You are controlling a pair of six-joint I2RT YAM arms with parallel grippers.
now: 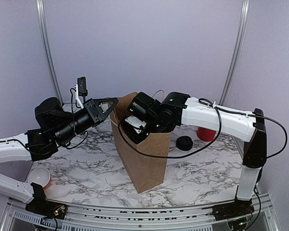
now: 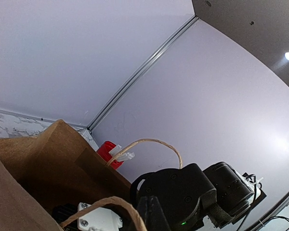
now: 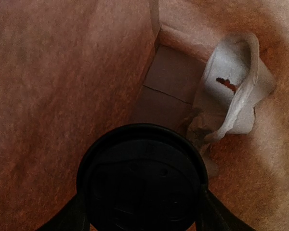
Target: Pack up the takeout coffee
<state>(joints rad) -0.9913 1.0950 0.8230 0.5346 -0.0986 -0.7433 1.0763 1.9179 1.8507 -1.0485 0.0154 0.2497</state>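
Marble tabletop (image 1: 86,168), brown paper bag (image 1: 149,159) met at its rim by the closed left gripper (image 1: 113,102). Inside it the takeout coffee (image 3: 142,178) is gripped by the right gripper (image 3: 142,219); lowering to the bottom, then release, seems needed.

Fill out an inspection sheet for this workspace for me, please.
Surface: white marbled table.
Job's things: lidded takeout coffee inside the brown paper bag.
Clutter: black lid and red cup right of the bag; white-rimmed cup near left; crumpled white paper in the bag.
Grippers: left gripper shut on the bag's handle at the left rim; right gripper closed on the coffee, fingers either side.
Cables: black cable sags from the right arm across the bag's front.
Surroundings: plain lilac walls, metal posts.
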